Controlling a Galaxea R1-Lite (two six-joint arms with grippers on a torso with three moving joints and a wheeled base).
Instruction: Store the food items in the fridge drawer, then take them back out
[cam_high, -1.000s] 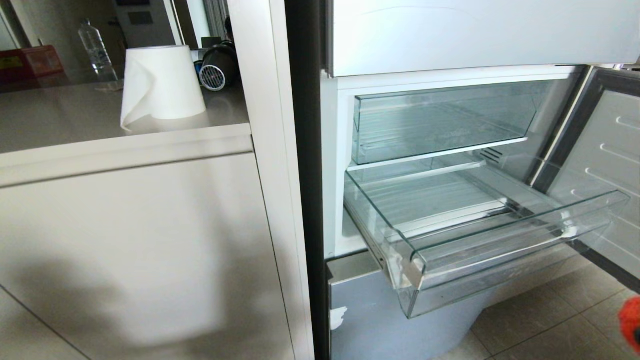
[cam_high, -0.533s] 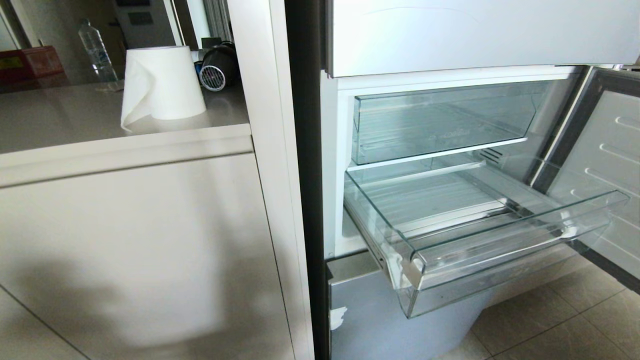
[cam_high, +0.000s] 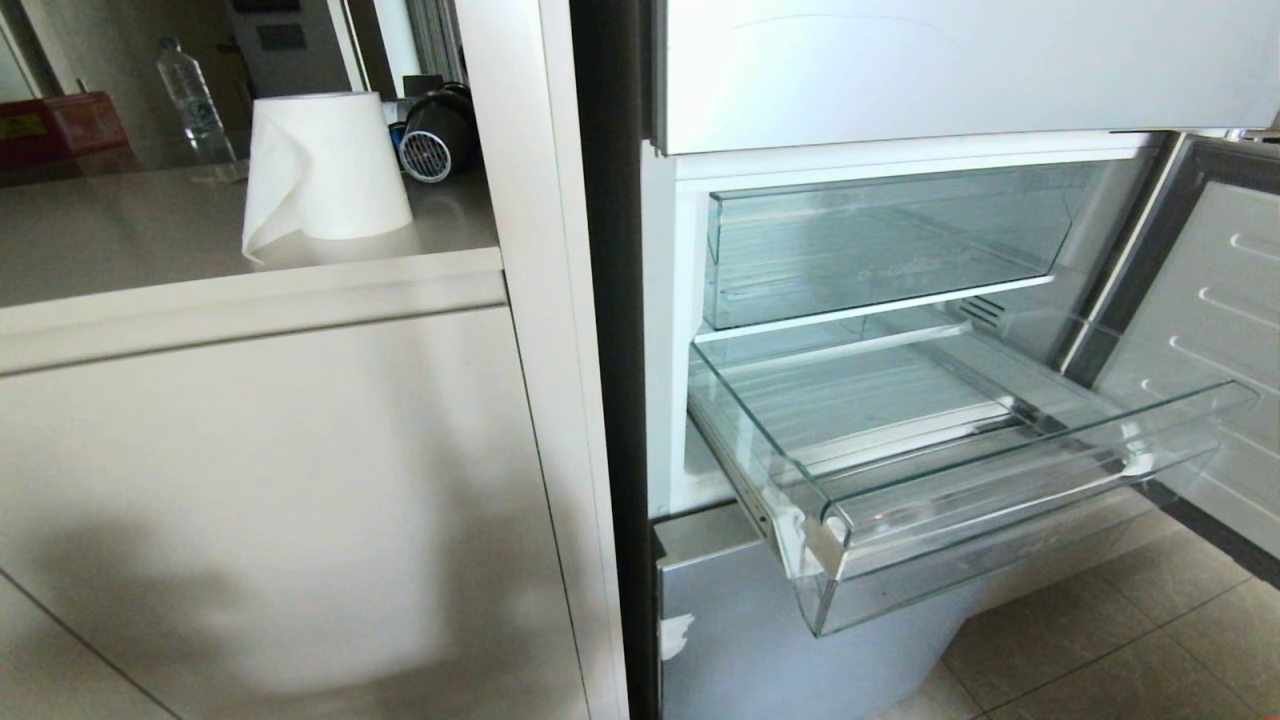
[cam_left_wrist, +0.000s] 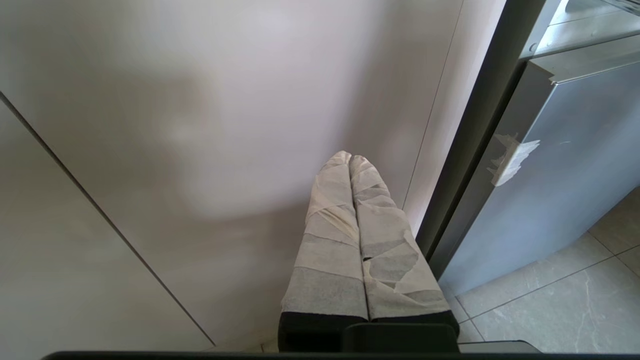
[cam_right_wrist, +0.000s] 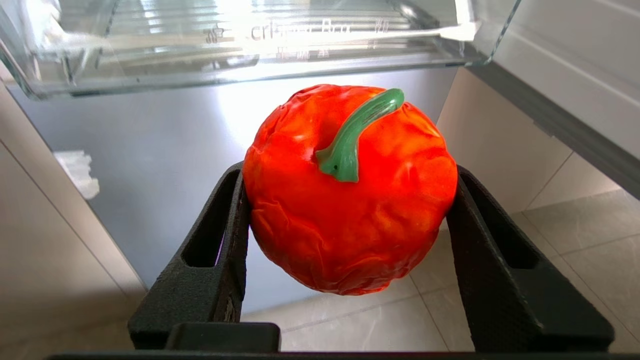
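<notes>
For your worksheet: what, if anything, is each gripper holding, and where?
Right gripper holds the red food item by its sides. Left gripper holds nothing.

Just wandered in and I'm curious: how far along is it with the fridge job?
The pulled-out fridge drawer looks empty in the head view. The right end effector grips one red food item with a green stem, below the drawer's level. The left end effector is shut and idle by the cabinet. Whether this is loading or final removal, I can't tell.

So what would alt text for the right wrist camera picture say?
Right gripper clamps a wrinkled bright red tomato-like food item with a green stem between black fingers, below the front of a clear plastic fridge drawer, over grey floor tiles.
</notes>
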